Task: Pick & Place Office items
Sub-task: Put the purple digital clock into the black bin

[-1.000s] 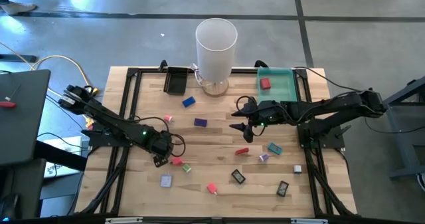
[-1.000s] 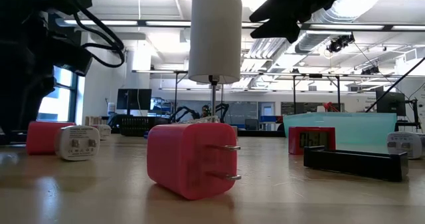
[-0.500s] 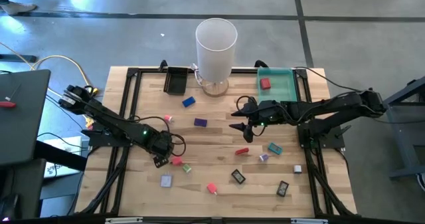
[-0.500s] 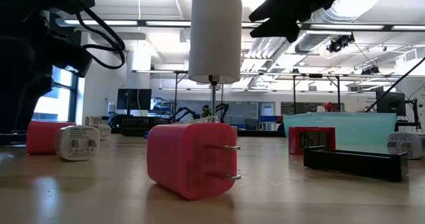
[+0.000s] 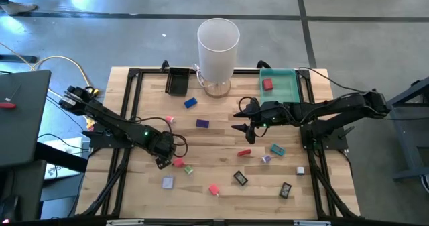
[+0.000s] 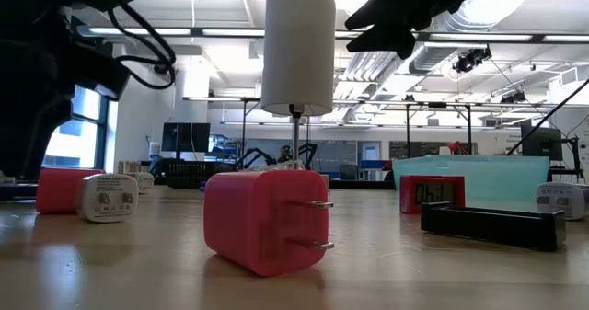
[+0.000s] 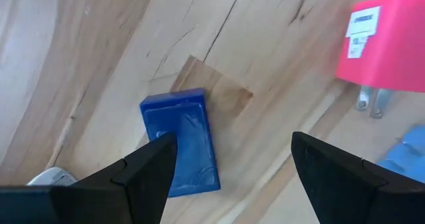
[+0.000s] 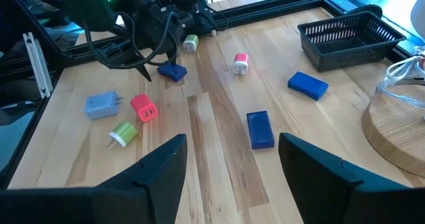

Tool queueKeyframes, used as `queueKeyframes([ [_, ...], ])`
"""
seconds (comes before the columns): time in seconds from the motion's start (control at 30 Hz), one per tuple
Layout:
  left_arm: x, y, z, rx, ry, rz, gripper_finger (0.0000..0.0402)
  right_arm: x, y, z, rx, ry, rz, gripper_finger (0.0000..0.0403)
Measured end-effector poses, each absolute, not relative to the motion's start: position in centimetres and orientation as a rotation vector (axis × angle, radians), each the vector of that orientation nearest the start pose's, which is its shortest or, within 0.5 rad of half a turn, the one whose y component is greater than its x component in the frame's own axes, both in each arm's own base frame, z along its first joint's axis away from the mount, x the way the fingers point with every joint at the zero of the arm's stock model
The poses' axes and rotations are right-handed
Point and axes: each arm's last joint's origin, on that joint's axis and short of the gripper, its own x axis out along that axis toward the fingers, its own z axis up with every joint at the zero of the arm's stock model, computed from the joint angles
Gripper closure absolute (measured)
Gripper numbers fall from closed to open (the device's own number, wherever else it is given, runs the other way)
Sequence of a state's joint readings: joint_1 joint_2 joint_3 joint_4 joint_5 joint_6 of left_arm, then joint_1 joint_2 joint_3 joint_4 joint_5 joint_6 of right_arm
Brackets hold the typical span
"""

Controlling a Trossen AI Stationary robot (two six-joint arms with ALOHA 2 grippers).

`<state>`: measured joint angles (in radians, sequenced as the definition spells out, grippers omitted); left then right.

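Several small office items lie scattered on the wooden table (image 5: 221, 139). My left gripper (image 7: 229, 171) points down, open, close over the table's left middle (image 5: 161, 160). A dark blue block (image 7: 179, 144) lies flat under it, half behind one finger (image 7: 149, 174); a pink charger (image 7: 382, 48) lies just beside. My right gripper (image 8: 232, 177) hangs open and empty in the air right of centre (image 5: 240, 122), slanting toward the left. Below and ahead of it lie a purple-blue block (image 8: 260, 129) and a blue block (image 8: 307, 86). My left gripper comes from above, pointing down, with one finger (image 7: 149, 174) over the dark blue block's long edge (image 7: 169, 141). The block lies flat on the table. The finger hides the spot, so I cannot tell whether it touches.
A tall white cylinder (image 5: 218, 48) stands at the far middle, with a small black tray (image 5: 178, 82) to its left and a green tray (image 5: 285, 85), holding a red piece (image 5: 267, 84), to its right. More items lie along the near edge, a pink one (image 5: 214, 190) among them.
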<state>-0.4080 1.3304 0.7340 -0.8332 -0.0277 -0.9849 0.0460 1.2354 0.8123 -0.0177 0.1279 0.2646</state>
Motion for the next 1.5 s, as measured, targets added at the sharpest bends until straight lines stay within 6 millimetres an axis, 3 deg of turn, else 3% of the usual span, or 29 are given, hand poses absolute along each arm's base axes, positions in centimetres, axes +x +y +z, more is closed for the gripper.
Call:
queueKeyframes([
  [0.27,18.1,-7.5,17.7,-0.476,1.438,0.552,0.0115,27.3,0.9,26.1,0.214,0.433,-0.145,0.0176],
  [0.63,18.6,-7.4,16.8,-0.490,1.436,0.567,0.0115,28.3,0.9,24.9,0.183,0.456,-0.132,0.0176],
  [1.07,19.5,-7.9,14.5,-0.434,1.515,0.619,0.0115,28.6,1.0,24.6,0.174,0.470,-0.098,0.0176],
  [1.2,19.5,-7.9,14.4,-0.492,1.520,0.650,0.0116,28.6,1.0,24.6,0.171,0.470,-0.096,0.0176],
  [1.33,19.5,-8.0,14.3,-0.520,1.534,0.634,0.0144,28.6,1.0,24.6,0.170,0.471,-0.096,0.0176],
  [1.5,19.7,-8.1,14.3,-0.529,1.511,0.629,0.0226,28.6,1.1,24.6,0.167,0.471,-0.094,0.0176],
])
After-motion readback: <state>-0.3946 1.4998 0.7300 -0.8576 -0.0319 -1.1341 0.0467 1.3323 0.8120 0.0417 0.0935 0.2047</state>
